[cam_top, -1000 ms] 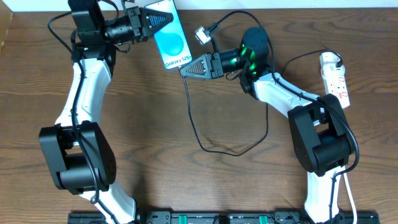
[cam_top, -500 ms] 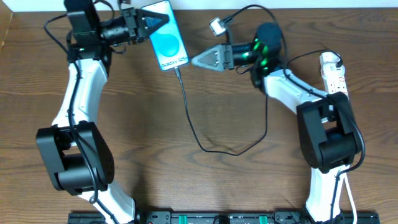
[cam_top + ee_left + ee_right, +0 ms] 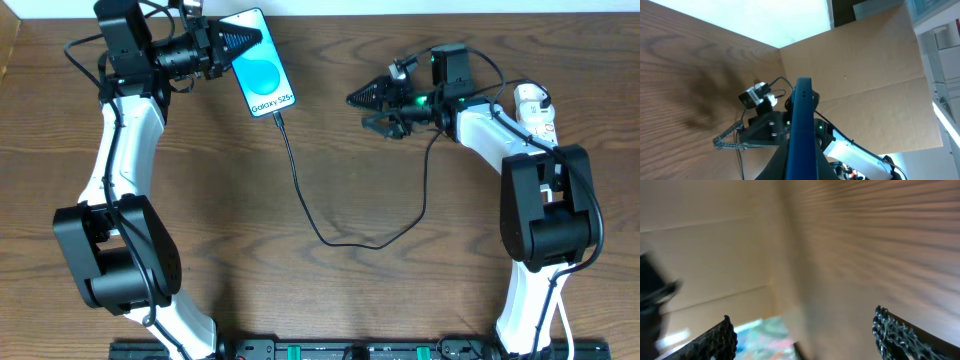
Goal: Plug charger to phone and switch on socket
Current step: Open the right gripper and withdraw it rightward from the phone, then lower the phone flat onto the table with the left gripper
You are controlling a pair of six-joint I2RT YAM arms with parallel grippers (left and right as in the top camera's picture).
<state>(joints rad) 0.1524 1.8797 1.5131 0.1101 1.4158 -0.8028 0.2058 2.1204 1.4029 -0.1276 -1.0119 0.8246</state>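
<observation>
The phone (image 3: 264, 74), light blue with "Galaxy S25" text, is held up over the back of the table. My left gripper (image 3: 243, 40) is shut on its far end; in the left wrist view the phone (image 3: 802, 130) shows edge-on between the jaws. The charger, a thin black cable (image 3: 300, 190), has its tip in the phone's near end and loops right across the table toward the socket. My right gripper (image 3: 360, 99) is open and empty, right of the phone and apart from it. The socket, a white power strip (image 3: 538, 120), lies at the far right.
The brown wooden table (image 3: 300, 290) spreads toward the front. A cardboard wall (image 3: 865, 65) stands behind the table in the left wrist view. The right wrist view is blurred; only its two dark fingertips (image 3: 890, 330) show.
My right gripper let go of the cable near the phone, opened and drew back to the right. The left gripper shifted the phone slightly left; the cable now hangs from the phone.
</observation>
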